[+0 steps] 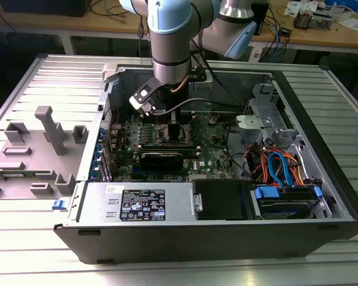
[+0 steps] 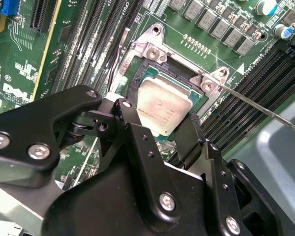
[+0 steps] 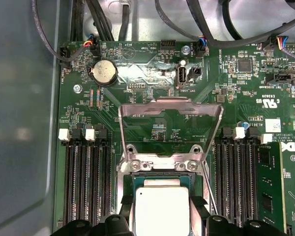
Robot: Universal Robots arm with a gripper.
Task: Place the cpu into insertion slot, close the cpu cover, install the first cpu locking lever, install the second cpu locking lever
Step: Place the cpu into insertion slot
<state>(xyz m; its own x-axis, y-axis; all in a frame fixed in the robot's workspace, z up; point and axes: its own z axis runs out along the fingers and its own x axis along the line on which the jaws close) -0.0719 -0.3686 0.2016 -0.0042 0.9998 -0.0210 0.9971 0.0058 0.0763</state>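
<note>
In the exterior view the arm reaches straight down into an open case (image 1: 227, 238) lying on a ribbed tabletop (image 1: 179, 271). Its tool (image 1: 170, 128) is low over the far part of the green board (image 1: 209, 161). A grey fixture (image 1: 36, 149) stands on the exterior view's left, and blue and orange cables (image 1: 280, 167) lie on the exterior view's right; from here the chip itself cannot be made out. The second wrist view brings it close. The cpu (image 2: 164, 105) lies flat in the slot (image 2: 155, 49), green edging showing round its silver top, and the tool (image 2: 160, 118) is part open around it, black fingers (image 2: 189, 135) astride two opposite sides. A thin lever (image 2: 265, 110) slants past the slot's corner, unlatched. The first wrist view adds the cover (image 3: 169, 102). It stands swung up on the far side of the slot (image 3: 160, 166), and the board shows through its window. The cpu (image 3: 162, 209) sits between the tips of the tool (image 3: 162, 214), with memory sockets (image 3: 83, 182) on either side and a coin cell (image 3: 104, 73) farther off.
</note>
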